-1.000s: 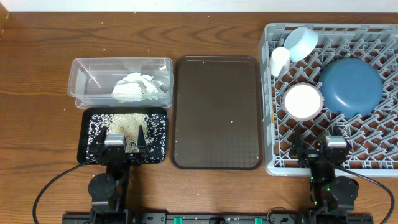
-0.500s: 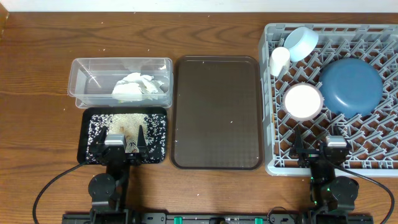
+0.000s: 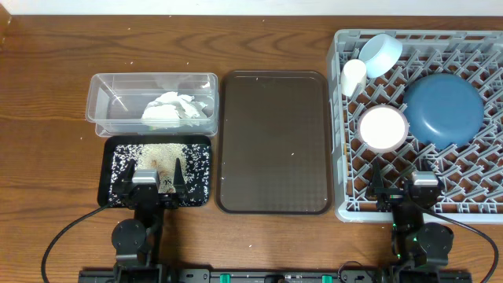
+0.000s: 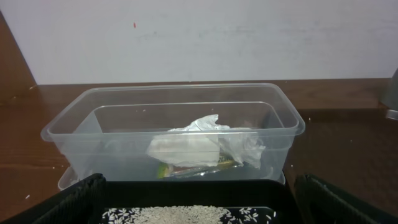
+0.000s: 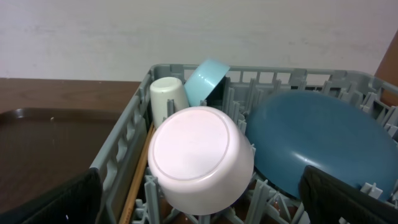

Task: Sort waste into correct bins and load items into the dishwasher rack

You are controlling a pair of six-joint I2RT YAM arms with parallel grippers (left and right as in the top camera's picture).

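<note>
The clear tub [image 3: 102, 101] holds crumpled white tissue [image 3: 171, 110] and, in the left wrist view, a yellow-green wrapper [image 4: 193, 167] under the tissue [image 4: 202, 142]. The black tray [image 3: 110, 192] holds loose rice [image 3: 161, 157]. The grey rack [image 3: 471, 189] holds the deep-blue bowl [image 3: 442, 108], the light-blue bowl [image 3: 380, 53], the white cup [image 3: 353, 76] and the white bowl [image 3: 383, 128], all upturned or on their sides. My left gripper [image 3: 158, 182] is open and empty over the tray's near edge. My right gripper [image 3: 401, 190] is open and empty over the rack's near edge.
A large dark brown serving tray [image 3: 273, 141] lies between the bins and the rack, with nothing on it. The wooden table [image 3: 47, 118] runs out to the left. A pale wall stands behind the table.
</note>
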